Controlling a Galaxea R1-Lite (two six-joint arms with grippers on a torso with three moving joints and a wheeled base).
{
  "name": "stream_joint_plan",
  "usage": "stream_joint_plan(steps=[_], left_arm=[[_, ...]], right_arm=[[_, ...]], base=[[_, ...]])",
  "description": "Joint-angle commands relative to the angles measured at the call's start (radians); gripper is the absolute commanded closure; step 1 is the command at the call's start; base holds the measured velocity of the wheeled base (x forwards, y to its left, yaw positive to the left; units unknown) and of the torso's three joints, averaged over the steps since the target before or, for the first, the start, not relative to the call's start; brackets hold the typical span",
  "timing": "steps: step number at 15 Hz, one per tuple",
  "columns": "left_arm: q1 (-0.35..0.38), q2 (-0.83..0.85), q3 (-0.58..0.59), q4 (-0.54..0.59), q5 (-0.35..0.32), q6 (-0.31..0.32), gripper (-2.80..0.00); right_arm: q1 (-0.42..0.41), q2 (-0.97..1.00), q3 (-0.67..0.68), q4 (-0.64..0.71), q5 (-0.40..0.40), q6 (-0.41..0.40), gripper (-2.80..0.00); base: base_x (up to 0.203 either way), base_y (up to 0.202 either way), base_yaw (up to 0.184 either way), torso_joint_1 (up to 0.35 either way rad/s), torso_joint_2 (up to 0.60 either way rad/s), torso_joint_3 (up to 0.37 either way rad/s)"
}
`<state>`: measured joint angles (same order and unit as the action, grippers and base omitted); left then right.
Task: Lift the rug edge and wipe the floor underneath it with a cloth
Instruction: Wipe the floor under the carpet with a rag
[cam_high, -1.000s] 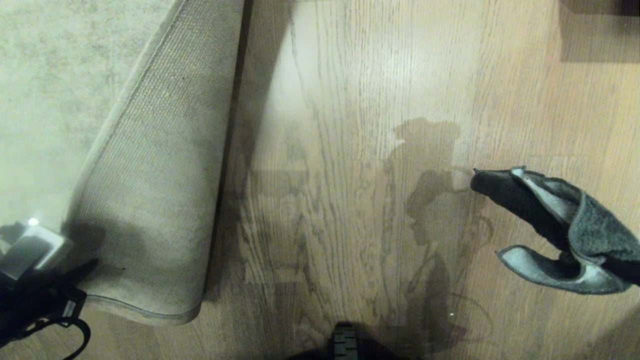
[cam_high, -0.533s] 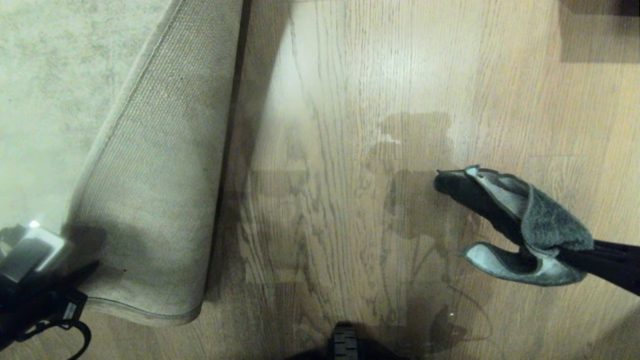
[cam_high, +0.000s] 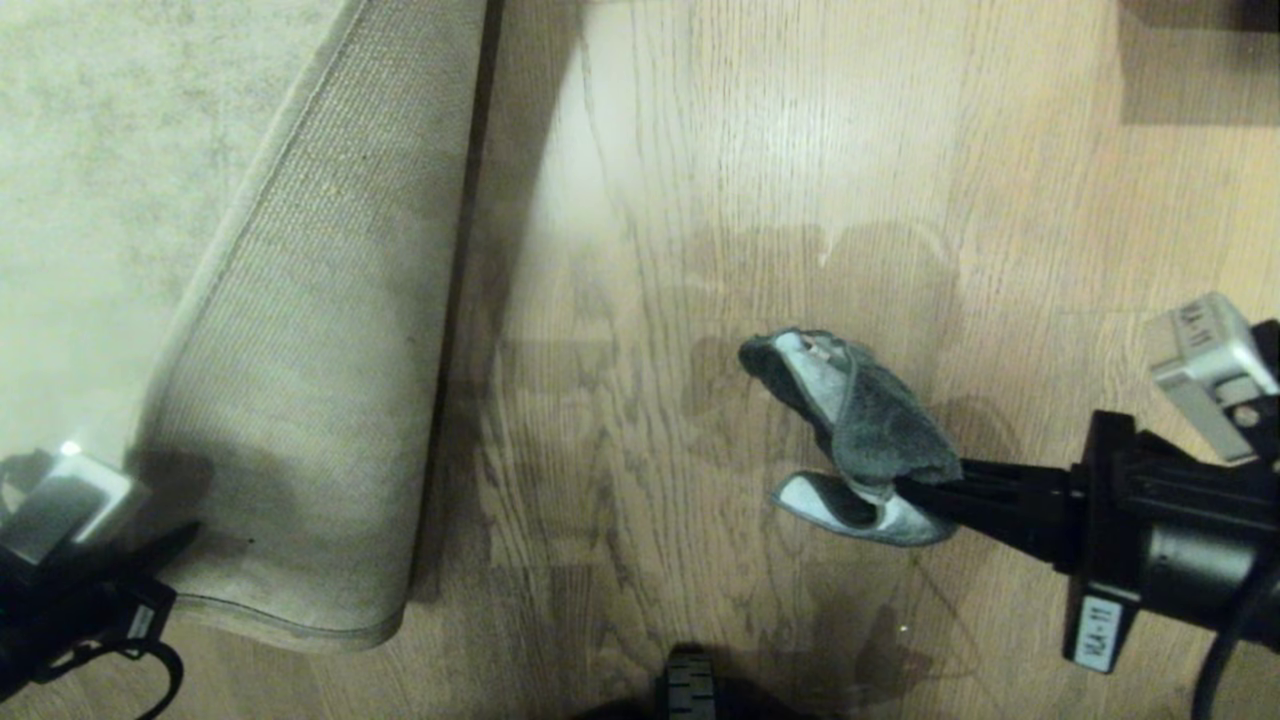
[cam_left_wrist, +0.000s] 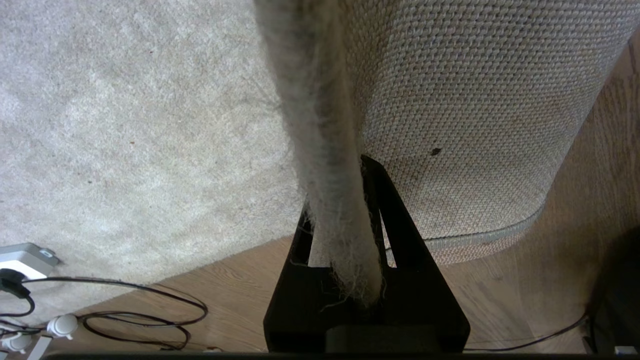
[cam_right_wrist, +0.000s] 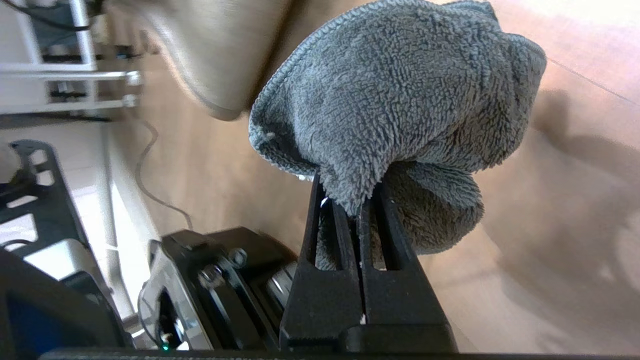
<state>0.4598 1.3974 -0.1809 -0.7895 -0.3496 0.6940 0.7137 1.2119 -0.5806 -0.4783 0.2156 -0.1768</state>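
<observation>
The rug edge (cam_high: 300, 400) is lifted and folded back over the pale mottled pile, showing its tan coarse-woven backing; its bound border curves round at the near corner. The floor (cam_high: 650, 250), light brown wood-grain planks with dark grain lines and a slight sheen, lies bare beside the fold. The cloth (cam_high: 860, 430), a dark grey fluffy rag with lighter edging, hangs bunched and folded above the bare planks, apart from the rug.

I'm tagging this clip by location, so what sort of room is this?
Probably a living room at home: a large pile rug on a wood-plank floor, with a power strip and loose cables nearby.
</observation>
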Motion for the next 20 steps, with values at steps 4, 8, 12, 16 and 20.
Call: stream_joint_plan(steps=[4,8,12,16,20], left_arm=[[0.0,-0.003,0.0,-0.005,-0.002,0.002,0.0],[0.0,-0.003,0.0,-0.005,-0.002,0.001,0.0],[0.002,-0.006,0.0,-0.005,-0.002,0.001,0.0],[0.002,-0.009,-0.005,-0.008,-0.002,-0.001,0.0],[0.003,-0.006,-0.002,-0.073,-0.002,-0.007,0.0]], right_arm=[[0.158,0.299,-0.064,-0.195,-0.028,0.0,0.0],[0.196,0.429,-0.122,-0.313,-0.059,0.0,0.0],[0.202,0.479,-0.131,-0.369,-0.064,0.005,0.0],[0.202,0.548,-0.137,-0.48,-0.076,0.008,0.0],[0.202,0.626,-0.18,-0.564,-0.081,0.009,0.0]], base=[[0.0,0.0,0.0,0.0,0.0,0.0],[0.0,0.0,0.0,0.0,0.0,0.0],[0.0,0.0,0.0,0.0,0.0,0.0],[0.0,0.0,0.0,0.0,0.0,0.0],[0.0,0.0,0.0,0.0,0.0,0.0]])
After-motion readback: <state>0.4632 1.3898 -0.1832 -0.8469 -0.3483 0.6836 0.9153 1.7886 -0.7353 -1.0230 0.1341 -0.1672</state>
